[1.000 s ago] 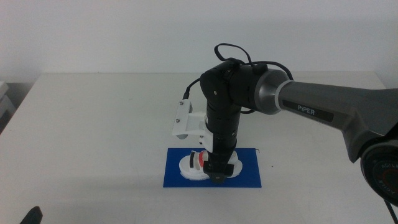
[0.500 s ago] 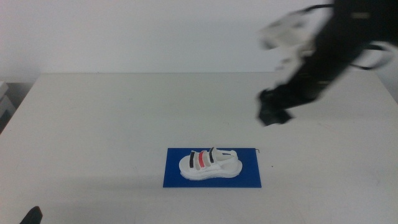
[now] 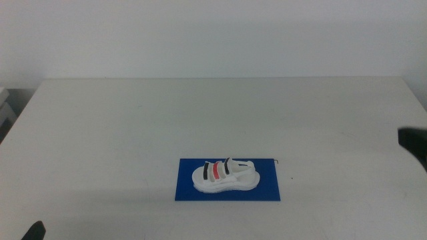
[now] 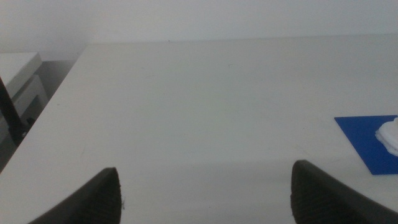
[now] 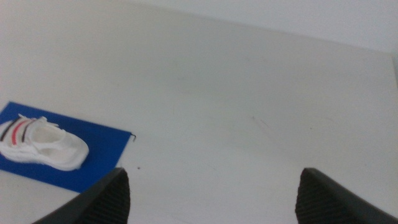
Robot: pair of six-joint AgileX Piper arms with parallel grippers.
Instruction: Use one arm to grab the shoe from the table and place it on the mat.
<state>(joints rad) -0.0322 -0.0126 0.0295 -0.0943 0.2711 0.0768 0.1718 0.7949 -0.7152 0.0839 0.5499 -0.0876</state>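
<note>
Gone from over the mat is the right arm: a second ago it stood bent down on the shoe, half a second ago it was swinging up and away to the far right, and now only a dark sliver of it (image 3: 415,143) shows at the right edge of the middle view. The shoe (image 3: 224,177) sits upright on the blue mat (image 3: 267,190), wholly inside its edges, near the front of the surface (image 3: 133,127). So the placing looks done.

Right tool (image 5: 211,202): its jaws stand wide apart in its wrist view, nothing between them, well back from the shoe. Left tool (image 4: 205,199) waits at the near left, jaws likewise spread wide and empty, with just a dark tip at the bottom-left corner of the middle view.

What could still go wrong? Not much, I'd say. If either arm swept low across the mat it could knock the shoe off, or drag the thin mat along with it.

Hard to read: both wrist views cut the jaws off at the tips only, and the left one catches just a white edge of the shoe.
</note>
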